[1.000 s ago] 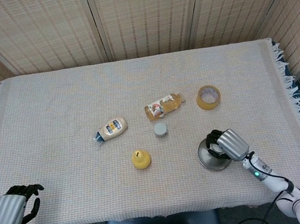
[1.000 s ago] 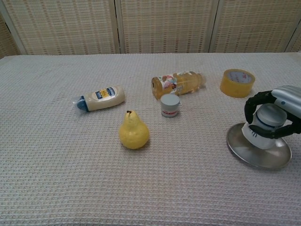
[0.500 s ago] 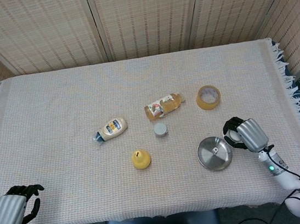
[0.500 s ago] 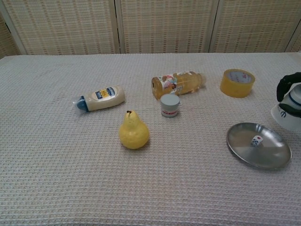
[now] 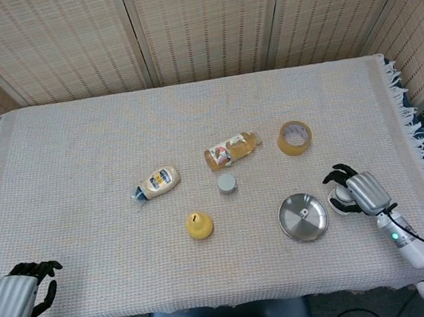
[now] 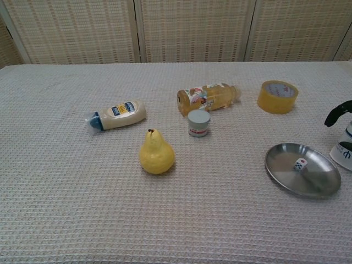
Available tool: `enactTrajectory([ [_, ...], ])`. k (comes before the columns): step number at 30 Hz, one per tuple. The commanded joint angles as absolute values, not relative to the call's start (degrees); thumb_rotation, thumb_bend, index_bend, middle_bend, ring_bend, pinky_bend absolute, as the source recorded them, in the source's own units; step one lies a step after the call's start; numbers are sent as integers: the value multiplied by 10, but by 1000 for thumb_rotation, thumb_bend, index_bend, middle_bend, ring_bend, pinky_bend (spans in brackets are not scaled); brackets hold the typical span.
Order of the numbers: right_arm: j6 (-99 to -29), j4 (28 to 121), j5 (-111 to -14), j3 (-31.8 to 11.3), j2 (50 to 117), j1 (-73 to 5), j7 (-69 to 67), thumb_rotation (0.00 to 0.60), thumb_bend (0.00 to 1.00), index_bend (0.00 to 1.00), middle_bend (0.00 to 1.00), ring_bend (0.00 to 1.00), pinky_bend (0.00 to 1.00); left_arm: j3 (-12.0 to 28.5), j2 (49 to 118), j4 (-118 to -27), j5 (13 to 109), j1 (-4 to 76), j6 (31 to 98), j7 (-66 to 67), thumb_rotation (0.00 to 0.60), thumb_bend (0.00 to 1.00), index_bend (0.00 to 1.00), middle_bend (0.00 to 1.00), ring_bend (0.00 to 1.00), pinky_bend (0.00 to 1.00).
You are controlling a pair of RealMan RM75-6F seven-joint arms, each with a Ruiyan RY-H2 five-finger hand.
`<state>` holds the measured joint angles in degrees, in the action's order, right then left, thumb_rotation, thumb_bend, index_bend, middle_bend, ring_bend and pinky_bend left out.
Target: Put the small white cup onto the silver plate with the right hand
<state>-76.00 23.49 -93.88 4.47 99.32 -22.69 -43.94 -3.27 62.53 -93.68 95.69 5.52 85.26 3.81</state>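
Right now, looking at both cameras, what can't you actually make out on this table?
- Cup: cut off by the chest view's right edge; in the head view the right robot hand covers it, so the grip is unclear.
- Dice on the plate: too small to read.
- Left robot hand: head view only, fingers partly hidden.

A silver plate [image 6: 305,179] sits at the right on the woven cloth [image 6: 82,209], with a small die [image 6: 300,164] lying in it. Just beside its right rim, at the frame edge, part of a small white cup [image 6: 344,157] shows, with dark fingers [image 6: 336,113] of the right hand above it; whether they grip it is hard to tell. A pear [image 6: 156,153], a small jar [image 6: 198,123], two lying bottles [image 6: 208,98] [image 6: 116,114] and a tape roll [image 6: 277,96] lie further left and back.
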Motion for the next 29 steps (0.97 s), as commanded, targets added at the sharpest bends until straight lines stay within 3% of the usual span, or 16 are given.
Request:
enactTrajectory([
  [1, -771, 241, -946, 50, 983, -224, -434, 600, 162, 66, 50, 0, 278, -33, 625, -937, 957, 55, 853, 37, 600, 516, 393, 476, 426, 381],
  [4, -784, 268, -955, 57, 959, -220, -414, 600, 130, 2, 0, 0, 180, -33, 625, -937, 957, 55, 853, 37, 600, 515, 393, 476, 426, 381],
  [9, -796, 309, -960, 60, 929, -216, -378, 600, 106, 0, 0, 0, 122, -33, 625, -936, 957, 55, 853, 36, 600, 515, 393, 476, 426, 380],
  [11, -856, 383, -961, 48, 884, -206, -329, 600, 102, 0, 0, 0, 111, -32, 625, -936, 954, 56, 851, 36, 600, 514, 393, 476, 426, 380],
  [17, -925, 619, -925, 7, 798, -162, -116, 600, 101, 0, 0, 0, 100, -32, 625, -936, 956, 56, 852, 37, 600, 516, 393, 477, 426, 380],
  [24, -894, 822, -855, 18, 729, -106, 147, 600, 102, 0, 0, 0, 100, -32, 627, -936, 955, 57, 848, 40, 600, 515, 393, 476, 426, 380],
  [29, -899, 878, -846, 15, 712, -89, 198, 600, 104, 0, 0, 0, 100, -32, 629, -933, 954, 59, 845, 39, 600, 516, 393, 476, 426, 380],
])
